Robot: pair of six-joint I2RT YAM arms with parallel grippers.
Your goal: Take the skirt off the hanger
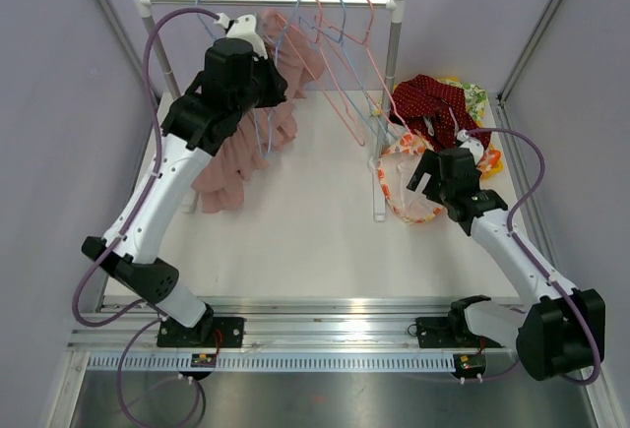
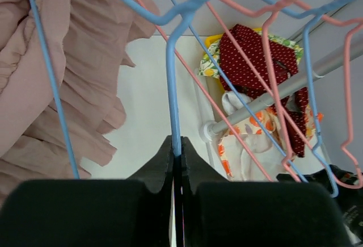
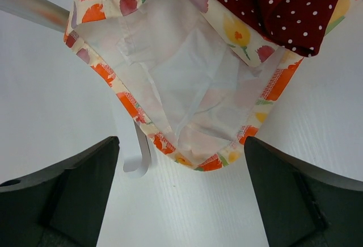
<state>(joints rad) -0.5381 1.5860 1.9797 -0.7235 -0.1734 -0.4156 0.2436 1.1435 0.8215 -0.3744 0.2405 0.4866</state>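
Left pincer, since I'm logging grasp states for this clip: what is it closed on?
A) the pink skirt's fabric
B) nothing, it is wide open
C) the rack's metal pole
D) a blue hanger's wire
D: in the left wrist view the left pincer has its fingers pressed together on the wire of the blue hanger, while the pink skirt hangs off to one side.

I'm getting soft, even overhead light, with faint shadows on the white surface (image 1: pixel 315 241) and some glare off the front rail (image 1: pixel 335 322). On the wrist cams, my left hand (image 2: pixel 176 147) and right hand (image 3: pixel 181 145) are dark blurs up close. The blue hanger (image 2: pixel 173 88) is a bit soft.
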